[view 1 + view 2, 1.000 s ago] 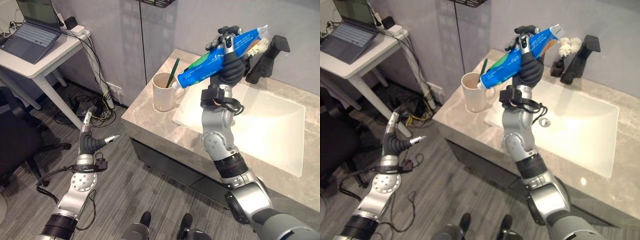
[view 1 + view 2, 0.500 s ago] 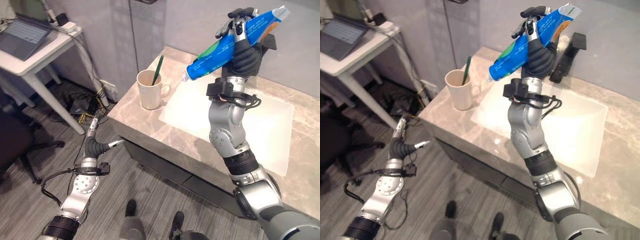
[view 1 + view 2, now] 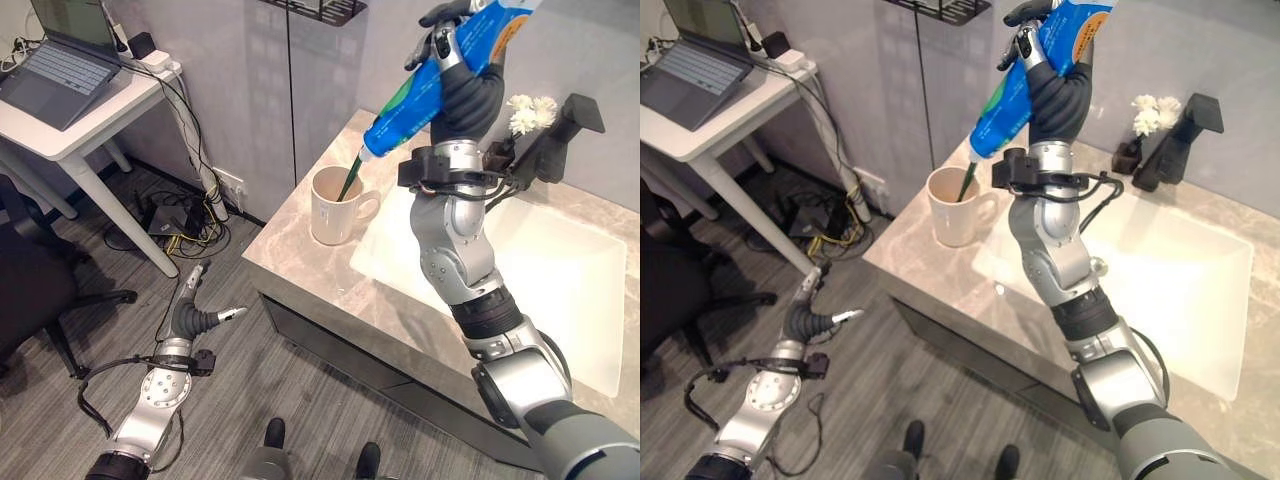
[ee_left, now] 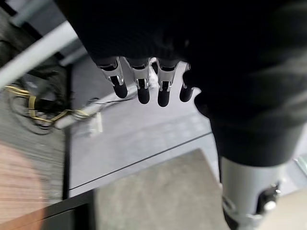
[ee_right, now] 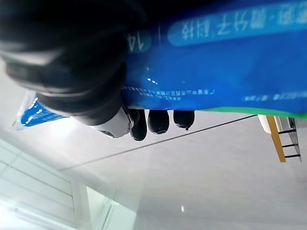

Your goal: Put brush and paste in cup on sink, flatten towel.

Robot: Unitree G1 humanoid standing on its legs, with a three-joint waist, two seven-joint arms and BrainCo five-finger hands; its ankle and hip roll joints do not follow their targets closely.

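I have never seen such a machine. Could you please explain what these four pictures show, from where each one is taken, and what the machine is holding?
This is a humanoid robot with two silver-grey arms and finger hands. The two wide pictures come from a stereo camera on its head, looking down. The two close pictures come from cameras on its wrists.

The right hand is raised above a stone counter and is closed around a blue toothpaste tube, cap end pointing down toward a cream cup. A green toothbrush already stands in the cup. Beside the cup is a white sink with a black tap. The right wrist view shows the tube from very close.

The left hand hangs low over the floor, holding nothing, fingers relaxed. A desk with a laptop stands to the left.
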